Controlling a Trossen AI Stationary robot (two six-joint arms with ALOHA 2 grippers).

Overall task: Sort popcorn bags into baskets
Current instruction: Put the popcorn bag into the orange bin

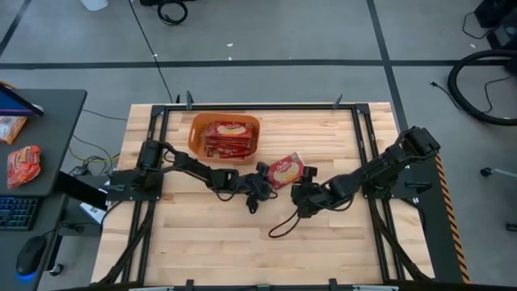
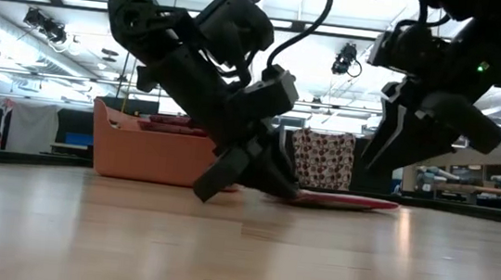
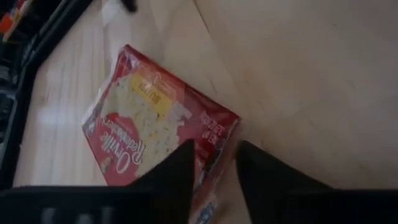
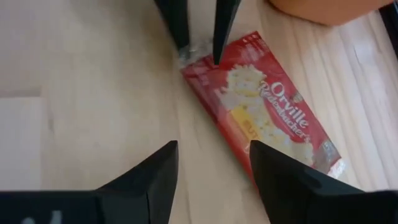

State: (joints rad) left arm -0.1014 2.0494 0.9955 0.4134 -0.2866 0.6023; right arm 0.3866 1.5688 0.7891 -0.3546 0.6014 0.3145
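One red popcorn bag (image 1: pixel 287 170) (image 3: pixel 149 124) (image 4: pixel 267 118) lies flat on the wooden table, picture side up, in front of the orange basket (image 1: pixel 194 133) (image 2: pixel 156 153). Several more red bags (image 1: pixel 229 137) are stacked inside the basket. My left gripper (image 1: pixel 265 174) (image 3: pixel 214 165) is low over the table at the bag's left end, closing on it. My right gripper (image 1: pixel 303 196) (image 4: pixel 214 180) hangs open just near-right of the bag and touches nothing. My left gripper is closing on the popcorn bag at the crimped end seam at its left corner (image 4: pixel 191 51), not yet pinched between the two fingers. One finger (image 4: pixel 219 56) lies over the printed face, the other at the seam's edge. The fingers slant down from the table's left. The bag (image 2: pixel 342 202) still lies on the table.
A loop of black cable (image 1: pixel 283 222) hangs in the air near my right gripper. Black frame rails (image 1: pixel 157 162) run along both table sides. A side desk on the left carries an orange-red packet (image 1: pixel 23 164), a keyboard and a mouse. Bare wood extends toward the near edge.
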